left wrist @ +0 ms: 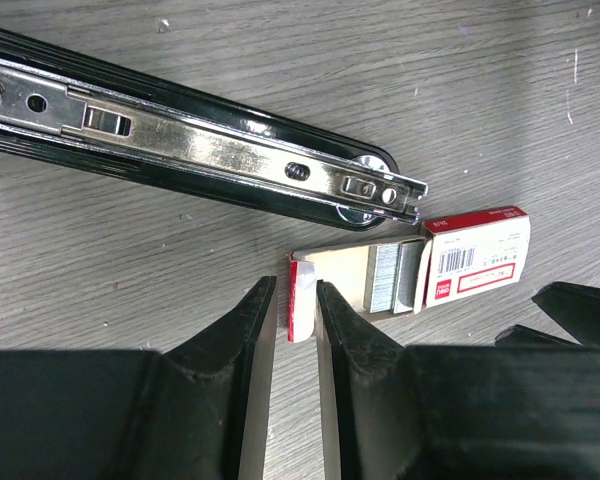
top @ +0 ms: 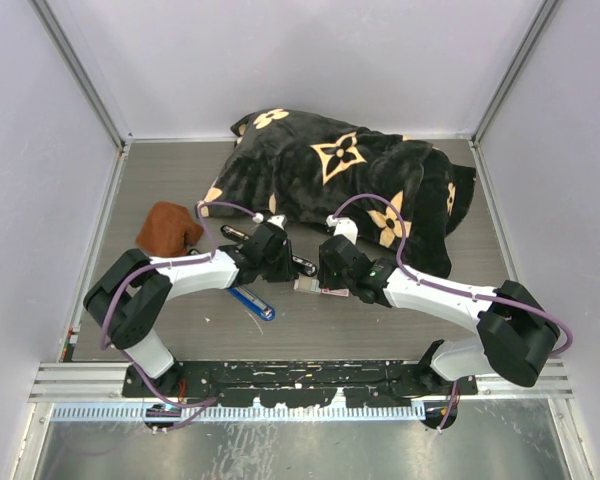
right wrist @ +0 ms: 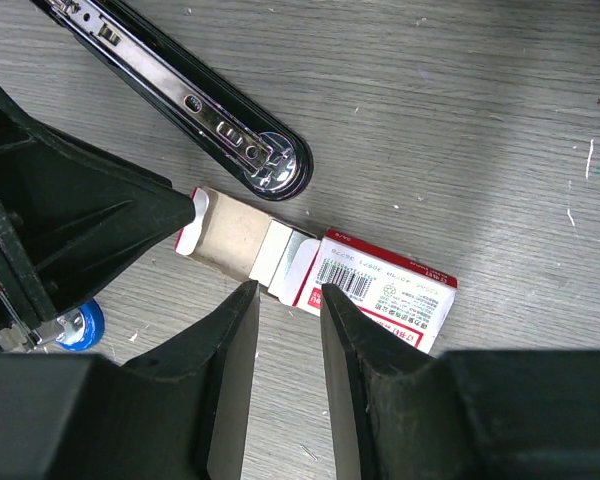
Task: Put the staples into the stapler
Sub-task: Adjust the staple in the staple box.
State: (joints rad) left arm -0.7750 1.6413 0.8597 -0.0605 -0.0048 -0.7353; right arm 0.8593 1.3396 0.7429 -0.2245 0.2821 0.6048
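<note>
(a) left wrist view. the staples box [left wrist: 477, 258] lay flat on the table [left wrist: 120, 270], just beyond my left gripper [left wrist: 297, 297]. its red-labelled sleeve sat off to the right of the fingers [left wrist: 260, 330], and the inner tray [left wrist: 345, 272] was pulled out of it toward them. in the tray, close against the sleeve's mouth, i saw a short grey staple strip [left wrist: 385, 275]; the rest of the tray showed bare card. the tray's red-and-white end flap [left wrist: 300, 300] stood between the two fingertips, which were close together, the gap hardly wider than the flap. i could not tell whether they pinched it. past the fingertips the stapler [left wrist: 210, 140] lay opened, its metal channel facing up and its rounded end just beside the tray.

(b) right wrist view. my right gripper [right wrist: 287, 297] stood partly open, holding nothing. the near edge of the box, where tray met sleeve, lay right at its fingertips [right wrist: 242, 320]; whether they touched it i could not tell.
</note>
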